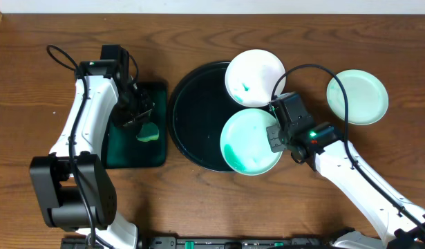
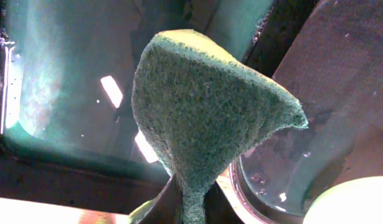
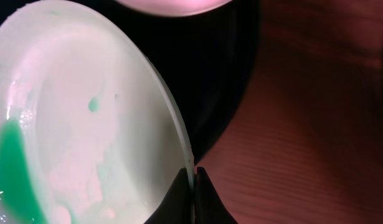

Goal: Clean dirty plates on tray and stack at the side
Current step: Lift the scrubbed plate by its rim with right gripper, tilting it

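Left pincer [image 1: 138,123] is pinching a green sponge [image 1: 148,133] over the small green tray [image 1: 129,158]. Smeared plate [image 1: 248,142] is lying off to its right, on the black tray [image 1: 195,114], far side. The right pincer [image 1: 273,135] is clamping that plate's right edge.

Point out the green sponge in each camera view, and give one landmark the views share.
Overhead: the sponge is left of centre, over the green rectangular tray.
Left wrist: the sponge fills the middle, narrowing toward the bottom edge.
Right wrist: not in view.
Shared landmark: the black round tray, centre overhead, lower right in the left wrist view, upper middle in the right wrist view.
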Robot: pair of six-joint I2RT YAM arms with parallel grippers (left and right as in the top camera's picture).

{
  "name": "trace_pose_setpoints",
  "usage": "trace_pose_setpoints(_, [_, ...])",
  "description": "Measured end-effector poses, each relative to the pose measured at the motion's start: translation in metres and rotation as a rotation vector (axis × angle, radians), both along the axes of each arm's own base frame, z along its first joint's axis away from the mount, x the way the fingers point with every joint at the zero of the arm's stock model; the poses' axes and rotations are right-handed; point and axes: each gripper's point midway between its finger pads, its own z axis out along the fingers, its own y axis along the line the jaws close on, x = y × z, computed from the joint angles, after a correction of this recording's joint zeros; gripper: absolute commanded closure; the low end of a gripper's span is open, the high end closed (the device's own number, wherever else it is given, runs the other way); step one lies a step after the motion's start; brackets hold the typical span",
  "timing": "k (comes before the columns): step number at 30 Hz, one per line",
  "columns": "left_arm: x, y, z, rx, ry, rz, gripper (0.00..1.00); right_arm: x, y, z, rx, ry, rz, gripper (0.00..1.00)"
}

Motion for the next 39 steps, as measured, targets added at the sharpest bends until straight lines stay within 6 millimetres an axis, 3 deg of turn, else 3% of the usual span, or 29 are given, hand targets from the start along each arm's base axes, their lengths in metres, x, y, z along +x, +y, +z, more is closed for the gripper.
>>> trace_pose_setpoints(5, [0.000,0.000,0.000,0.000,0.001,0.000,0.93,0.009,-0.008,0.008,-0.048,-0.048,-0.023,0.99])
trace_pose_setpoints(9, [0.000,0.001,0.000,0.003,0.001,0.000,0.93,0.024,-0.007,0.029,-0.067,-0.111,-0.017,0.99])
trace_pose_setpoints(14, [-0.002,0.003,-0.004,0.018,0.010,0.000,0.93,0.057,0.009,0.087,-0.062,-0.280,0.025,0.99])
trace_pose_setpoints(18, [-0.006,0.004,-0.010,0.022,0.027,0.000,0.93,0.070,0.029,0.123,-0.117,-0.425,0.091,0.99])
trace_pose_setpoints(30, [-0.001,0.029,-0.016,0.121,0.019,0.026,0.93,0.070,0.069,0.189,-0.607,-0.734,0.282,0.99])
trace_pose_setpoints(39, [-0.005,0.033,-0.046,0.118,0.112,0.034,0.93,0.051,0.089,0.200,-0.928,-0.737,0.423,0.99])
